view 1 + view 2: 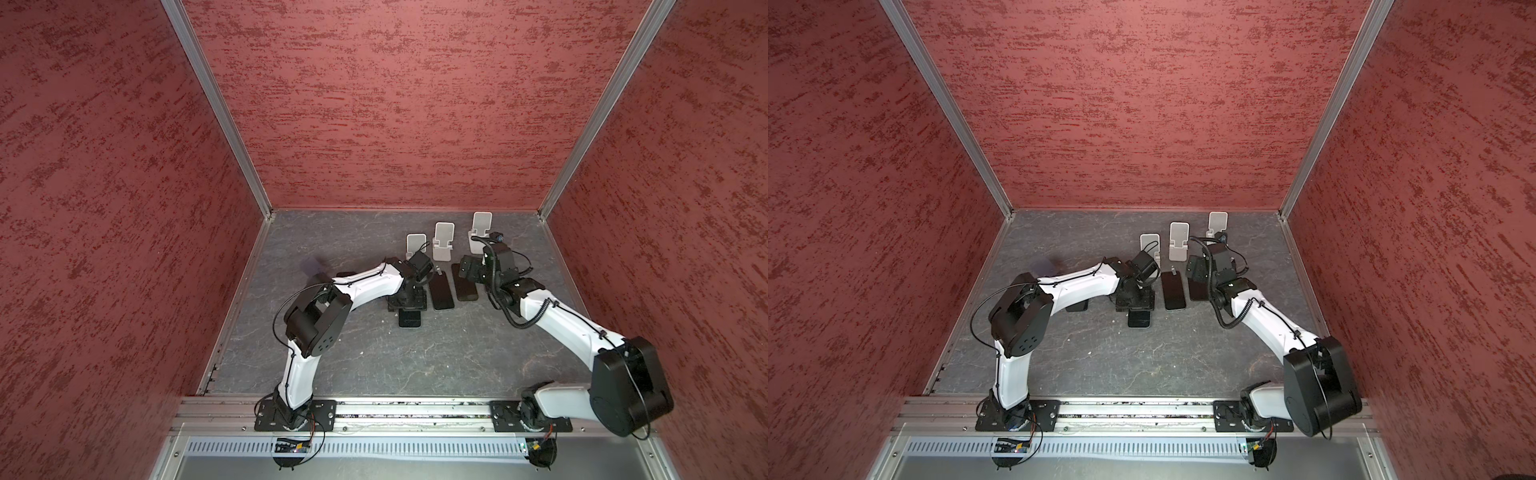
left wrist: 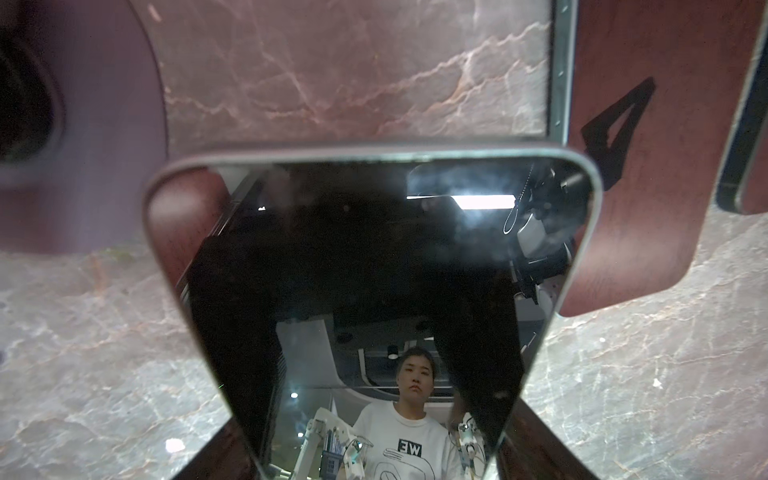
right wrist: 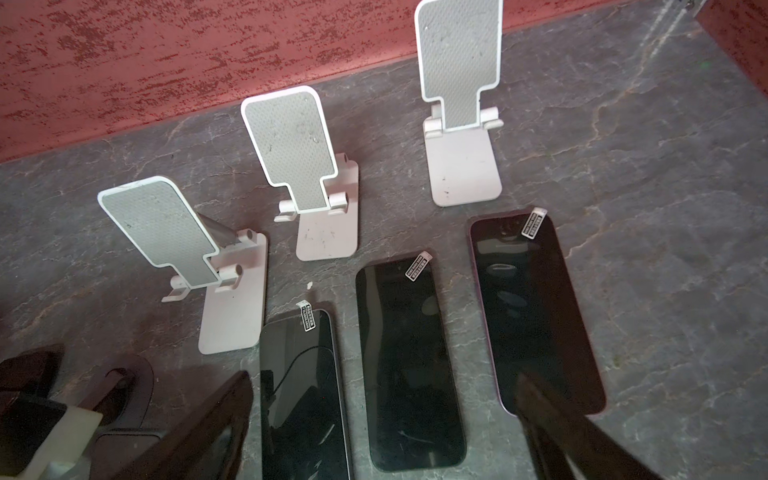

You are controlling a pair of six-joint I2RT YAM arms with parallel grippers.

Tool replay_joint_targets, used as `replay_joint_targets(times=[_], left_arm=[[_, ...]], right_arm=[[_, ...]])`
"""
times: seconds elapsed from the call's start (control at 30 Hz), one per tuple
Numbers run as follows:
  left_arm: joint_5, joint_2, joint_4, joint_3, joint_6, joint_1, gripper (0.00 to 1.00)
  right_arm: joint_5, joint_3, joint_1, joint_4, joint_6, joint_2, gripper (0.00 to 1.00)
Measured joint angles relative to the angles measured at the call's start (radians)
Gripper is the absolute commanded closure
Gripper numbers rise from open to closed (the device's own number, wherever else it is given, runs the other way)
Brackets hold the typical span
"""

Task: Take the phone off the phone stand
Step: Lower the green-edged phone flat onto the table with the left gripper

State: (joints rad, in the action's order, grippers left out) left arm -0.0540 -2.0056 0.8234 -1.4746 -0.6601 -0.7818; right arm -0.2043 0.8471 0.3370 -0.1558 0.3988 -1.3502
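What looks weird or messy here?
Nothing spilled or broken. All three white plastic phone stands are empty, and the black glass-fronted phones in front each have a small white printed sticker tab sticking off a corner.

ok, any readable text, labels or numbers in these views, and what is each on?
"WE": on a white T-shirt, seen mirrored in the reflection on the black phone screen.
Sticker tabs, one per phone: printed, too small to read.
Phone stands: no text.
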Motion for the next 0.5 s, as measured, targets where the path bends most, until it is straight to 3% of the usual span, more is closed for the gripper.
replay_joint_targets(times=[0.5], left_arm=[[0.004, -0.071, 0.050, -0.053, -0.021, -0.016, 0.31]], right_arm=[[0.030, -0.039, -0.031, 0.042, -0.011, -0.005, 0.01]])
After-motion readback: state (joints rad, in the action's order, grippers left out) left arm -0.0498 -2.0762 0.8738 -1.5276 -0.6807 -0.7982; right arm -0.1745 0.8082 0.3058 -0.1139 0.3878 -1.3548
